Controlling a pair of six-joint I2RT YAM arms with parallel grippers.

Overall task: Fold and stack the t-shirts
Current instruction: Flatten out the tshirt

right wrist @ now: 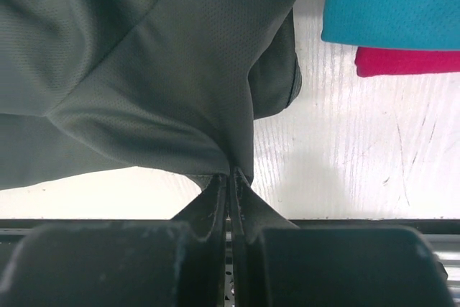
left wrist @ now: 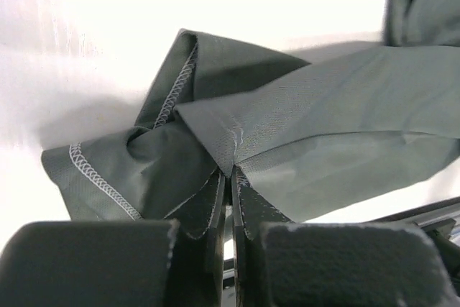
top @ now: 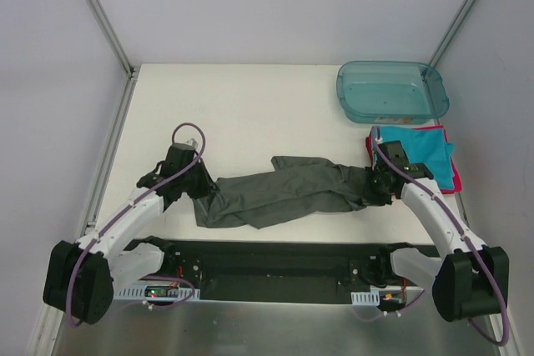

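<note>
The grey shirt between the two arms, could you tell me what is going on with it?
Both arms are handling the grey t-shirt: the left gripper is shut on its left end and the right gripper on its right end. It lies stretched across the table, not yet folded. A teal shirt sits folded on a pink one nearby.

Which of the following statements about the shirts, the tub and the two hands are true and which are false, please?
1. The left hand and right hand each pinch the grey t-shirt. True.
2. The grey t-shirt lies neatly folded. False: it is stretched, crumpled, between the hands.
3. The teal t-shirt lies on the pink t-shirt. True.
4. The teal t-shirt sits inside the plastic tub. False: it lies on the table beside the tub.
</note>
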